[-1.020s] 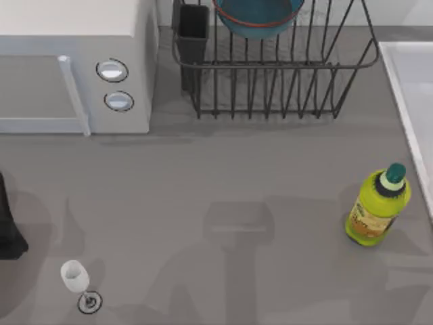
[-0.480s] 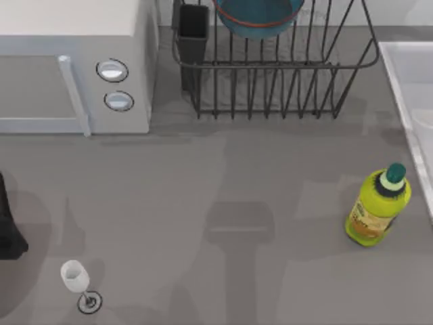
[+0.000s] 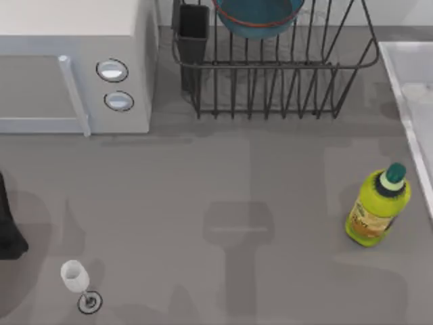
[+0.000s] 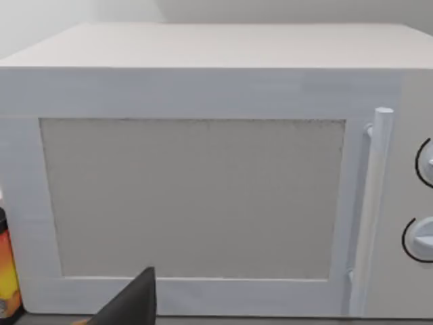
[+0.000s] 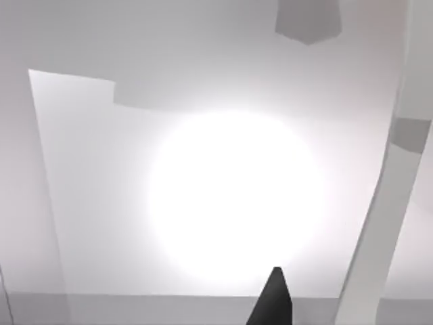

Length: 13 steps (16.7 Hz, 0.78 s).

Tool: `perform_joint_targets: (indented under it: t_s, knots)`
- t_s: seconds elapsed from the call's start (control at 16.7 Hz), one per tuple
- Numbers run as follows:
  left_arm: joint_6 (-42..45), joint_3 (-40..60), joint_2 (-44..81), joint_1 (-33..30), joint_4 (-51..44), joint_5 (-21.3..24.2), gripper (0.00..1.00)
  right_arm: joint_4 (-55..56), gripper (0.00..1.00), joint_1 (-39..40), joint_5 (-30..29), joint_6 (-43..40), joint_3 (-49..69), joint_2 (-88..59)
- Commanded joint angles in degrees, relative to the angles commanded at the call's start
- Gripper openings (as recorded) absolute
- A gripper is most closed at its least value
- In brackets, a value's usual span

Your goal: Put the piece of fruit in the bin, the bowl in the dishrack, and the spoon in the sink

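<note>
Blue bowl (image 3: 258,17) sits in the dishrack (image 3: 277,74); neither gripper's state can be told, seemingly.

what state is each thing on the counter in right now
white box microwave: door shut
dark blue bowl with reddish rim: resting in the black wire dishrack
clear stemmed wine glass: upright
green bottle with dark cap: upright, capped
pale sink basin: nothing visible inside

Even, soft light; faint arm shadows on the table (image 3: 203,176), white glare inside the sink (image 5: 233,203).
</note>
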State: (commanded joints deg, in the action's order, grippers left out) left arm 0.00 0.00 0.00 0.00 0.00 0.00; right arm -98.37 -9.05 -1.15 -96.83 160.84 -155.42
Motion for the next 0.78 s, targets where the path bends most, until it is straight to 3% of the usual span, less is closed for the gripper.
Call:
perform_joint_targets:
  t_s: [0.42,0.78]
  knots:
    - [0.00,0.00,0.00,0.00,0.00,0.00,1.00,-0.28,0.00,0.36,-0.37,-0.14,5.45,-2.20]
    - [0.00,0.00,0.00,0.00,0.00,0.00,1.00,4.81,0.00,0.50,-0.33,-0.29,-1.54,0.26]
